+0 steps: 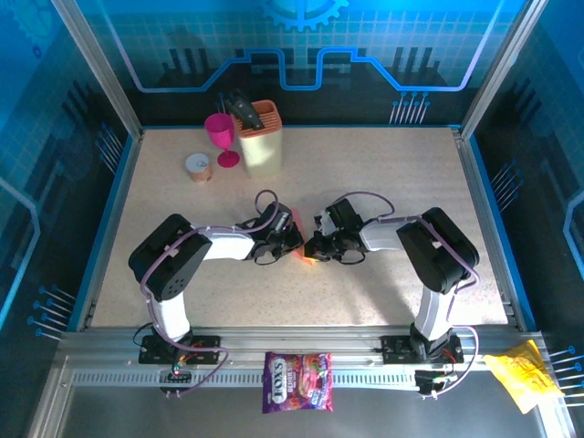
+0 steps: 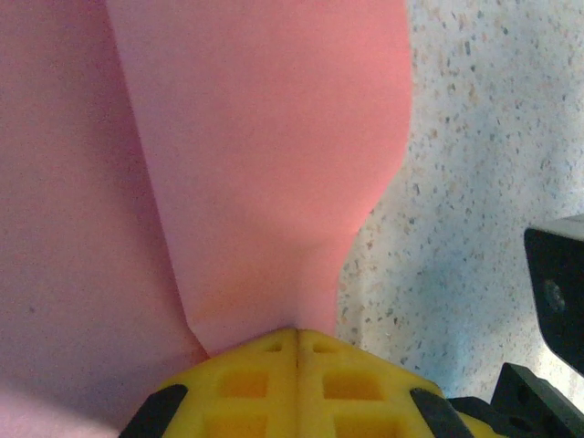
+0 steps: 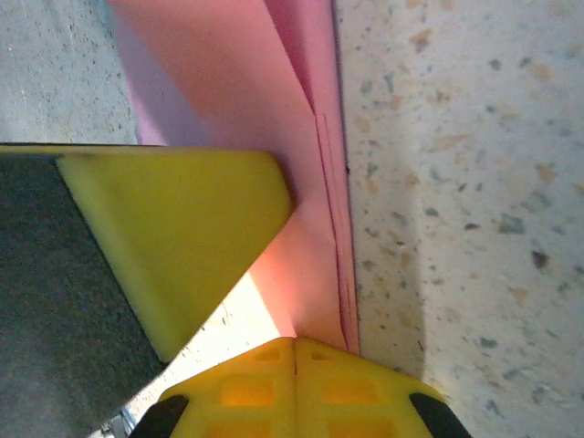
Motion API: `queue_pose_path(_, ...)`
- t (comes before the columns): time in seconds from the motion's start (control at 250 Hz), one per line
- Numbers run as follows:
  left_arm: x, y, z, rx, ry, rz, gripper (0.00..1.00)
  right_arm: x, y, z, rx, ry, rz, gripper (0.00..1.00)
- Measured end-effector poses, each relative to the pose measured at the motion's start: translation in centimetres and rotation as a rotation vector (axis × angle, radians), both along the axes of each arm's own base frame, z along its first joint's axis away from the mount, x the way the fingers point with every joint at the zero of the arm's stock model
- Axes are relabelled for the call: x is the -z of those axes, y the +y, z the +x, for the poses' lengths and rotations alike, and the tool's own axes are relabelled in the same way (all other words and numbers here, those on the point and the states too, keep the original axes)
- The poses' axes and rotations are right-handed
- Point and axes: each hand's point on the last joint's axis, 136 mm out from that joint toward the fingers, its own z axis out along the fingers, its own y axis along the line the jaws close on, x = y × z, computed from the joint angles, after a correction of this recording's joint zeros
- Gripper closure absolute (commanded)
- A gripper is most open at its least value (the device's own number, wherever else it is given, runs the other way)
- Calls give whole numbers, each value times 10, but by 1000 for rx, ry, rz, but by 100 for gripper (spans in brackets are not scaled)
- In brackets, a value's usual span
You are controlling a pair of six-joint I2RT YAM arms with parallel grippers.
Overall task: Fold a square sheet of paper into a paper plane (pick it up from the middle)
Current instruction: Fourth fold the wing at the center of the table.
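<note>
The square sheet of paper (image 2: pixel 265 155) is plain pink-red and folded into layers, with a long crease running away from the fingers (image 3: pixel 319 182). It lies low over the speckled table (image 1: pixel 392 173) at mid-table (image 1: pixel 297 224), mostly covered by the two arms. My left gripper (image 2: pixel 297 333) is shut on one end of it, and from the opposite side my right gripper (image 3: pixel 294 342) is shut on its layered edge. The two grippers meet tip to tip (image 1: pixel 297 245) (image 1: pixel 315 248). Whether the paper has the paper plane's dart shape I cannot tell.
At the back left stand a beige knife block (image 1: pixel 260 137), a magenta goblet (image 1: pixel 219 137) and a small round tin (image 1: pixel 198 166). On the front rail lie a purple candy bag (image 1: pixel 297 381) and a yellow wrapper (image 1: pixel 522 379). Open tabletop extends right and behind the arms.
</note>
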Motion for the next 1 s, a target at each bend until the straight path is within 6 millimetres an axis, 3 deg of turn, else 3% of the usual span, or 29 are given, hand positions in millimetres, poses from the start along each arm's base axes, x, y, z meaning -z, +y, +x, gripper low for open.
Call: queue_pose_path(0.999, 1, 43, 43, -52, 5, -5, 100, 5, 8, 5, -41, -22, -32, 100)
